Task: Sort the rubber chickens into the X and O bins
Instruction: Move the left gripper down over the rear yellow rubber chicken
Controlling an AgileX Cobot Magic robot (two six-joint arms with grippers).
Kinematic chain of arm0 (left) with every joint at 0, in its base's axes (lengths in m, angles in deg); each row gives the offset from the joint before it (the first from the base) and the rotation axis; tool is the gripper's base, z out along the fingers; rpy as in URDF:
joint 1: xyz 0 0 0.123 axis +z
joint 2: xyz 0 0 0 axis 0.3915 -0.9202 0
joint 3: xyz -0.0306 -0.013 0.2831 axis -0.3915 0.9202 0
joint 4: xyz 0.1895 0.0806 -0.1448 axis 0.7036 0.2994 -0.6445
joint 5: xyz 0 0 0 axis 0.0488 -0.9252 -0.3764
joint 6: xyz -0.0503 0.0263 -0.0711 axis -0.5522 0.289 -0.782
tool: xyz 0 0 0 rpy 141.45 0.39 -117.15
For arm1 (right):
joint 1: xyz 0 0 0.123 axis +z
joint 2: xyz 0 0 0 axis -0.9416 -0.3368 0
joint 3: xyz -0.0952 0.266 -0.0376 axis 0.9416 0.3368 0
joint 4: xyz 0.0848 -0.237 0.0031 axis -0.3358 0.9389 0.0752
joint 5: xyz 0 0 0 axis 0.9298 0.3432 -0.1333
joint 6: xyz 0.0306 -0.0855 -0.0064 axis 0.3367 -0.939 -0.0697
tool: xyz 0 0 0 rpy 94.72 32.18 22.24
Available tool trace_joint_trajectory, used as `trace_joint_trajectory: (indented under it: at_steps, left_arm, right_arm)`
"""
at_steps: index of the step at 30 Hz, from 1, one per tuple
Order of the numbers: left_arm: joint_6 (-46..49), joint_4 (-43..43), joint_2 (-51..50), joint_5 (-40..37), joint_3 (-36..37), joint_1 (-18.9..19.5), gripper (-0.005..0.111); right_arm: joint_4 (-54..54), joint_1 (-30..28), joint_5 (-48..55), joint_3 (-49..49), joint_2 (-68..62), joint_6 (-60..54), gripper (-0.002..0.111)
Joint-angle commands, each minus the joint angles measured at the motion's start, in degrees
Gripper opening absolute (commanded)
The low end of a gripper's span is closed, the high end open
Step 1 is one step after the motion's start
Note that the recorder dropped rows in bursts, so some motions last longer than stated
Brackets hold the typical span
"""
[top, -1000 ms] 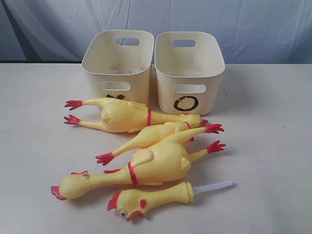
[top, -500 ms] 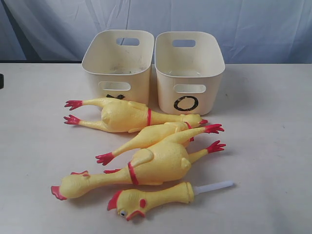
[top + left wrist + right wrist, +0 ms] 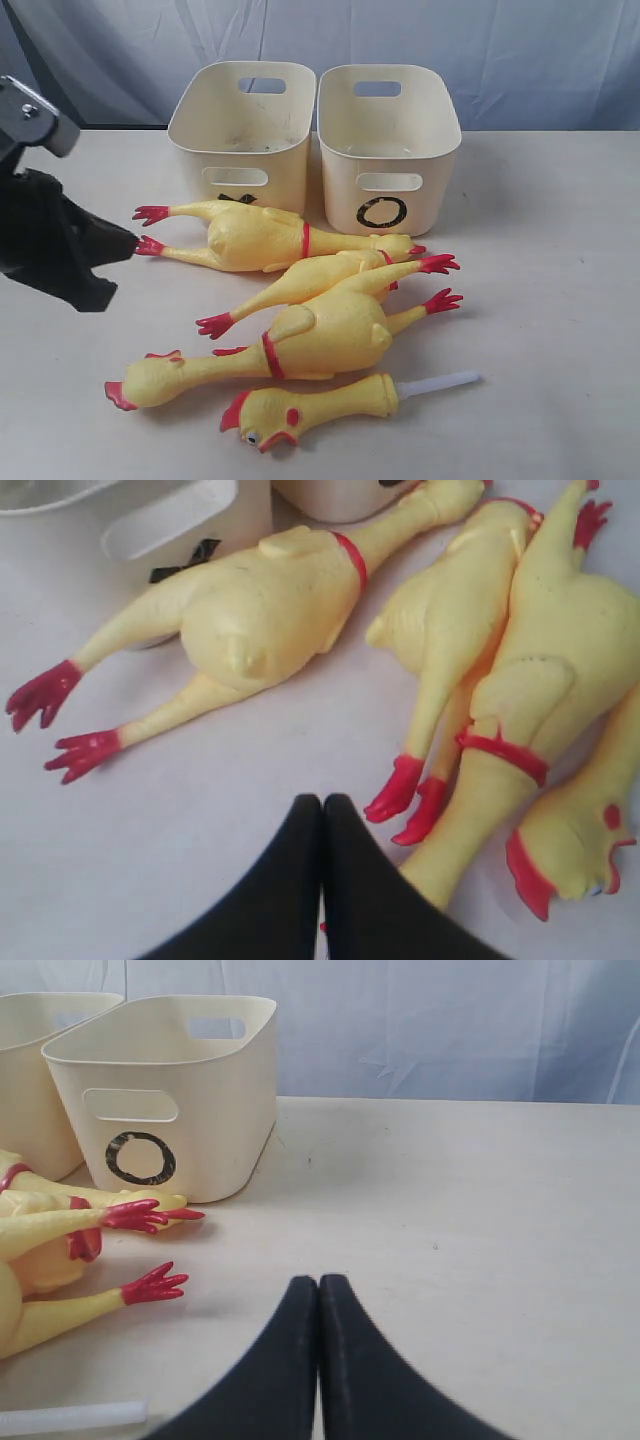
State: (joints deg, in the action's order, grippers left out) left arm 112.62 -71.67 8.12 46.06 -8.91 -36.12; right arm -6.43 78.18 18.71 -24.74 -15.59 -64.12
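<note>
**Sorting scene, exterior and wrist views.** We take as landmark the O bin (image 3: 430,185), a cream plastic tub with rounded corners, slot handles and a black O on its front wall. Just beside it, on its left in the exterior view, stands the matching X bin (image 3: 285,175). Four yellow rubber chickens, three with red feet, lie on the pale table (image 3: 560,300) in front of the O bin, none inside either tub. The first large chicken (image 3: 250,238) lies nearest the O bin, its head just before the marked wall. Farther out come the slim chicken (image 3: 310,280), the second large chicken (image 3: 320,335) and the small chicken (image 3: 320,405), which ends in a white tube. The black left gripper (image 3: 322,810), fingers pressed together and empty, hovers well left of the O bin. The right gripper (image 3: 318,1290), likewise closed on nothing, faces the O bin's marked wall from well apart.
</note>
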Motion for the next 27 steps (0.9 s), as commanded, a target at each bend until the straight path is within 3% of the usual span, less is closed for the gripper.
trace_joint_trajectory:
  at_steps: [1, 5, 8, 11, 14, 19, 27]
  left_arm:
    - [3.5, 1.7, -5.2, 2.6, -0.4, -4.8, 0.000]
    - [12.1, 3.1, -10.6, 4.2, -0.4, -10.2, 0.000]
    - [15.5, 3.3, -14.2, 7.5, -0.4, -12.7, 0.007]
    - [16.7, 3.3, -19.2, 8.2, -2.6, -13.2, 0.022]
    - [16.7, 3.3, -22.5, 9.4, -5.0, -13.2, 0.045]
    - [16.7, 0.8, -24.5, 13.6, -5.2, -13.2, 0.067]
    - [16.9, -0.6, -27.0, 13.1, -5.3, -13.4, 0.067]
  right_arm:
    - [0.1, 0.2, -0.2, 0.1, 0.2, -0.2, -0.001]
    - [0.1, 0.2, 0.0, 0.1, 0.2, -0.2, -0.001]
    - [0.1, 0.2, 0.0, 0.1, 0.2, -0.2, -0.001]
    - [0.1, 0.2, 0.0, 0.1, 0.2, -0.2, -0.001]
    - [0.1, 0.2, 0.0, 0.1, 0.2, -0.2, -0.001]
    - [0.1, 0.2, -0.1, 0.1, 0.2, -0.2, -0.001]
    - [0.1, 0.2, -0.1, 0.1, 0.2, -0.2, -0.001]
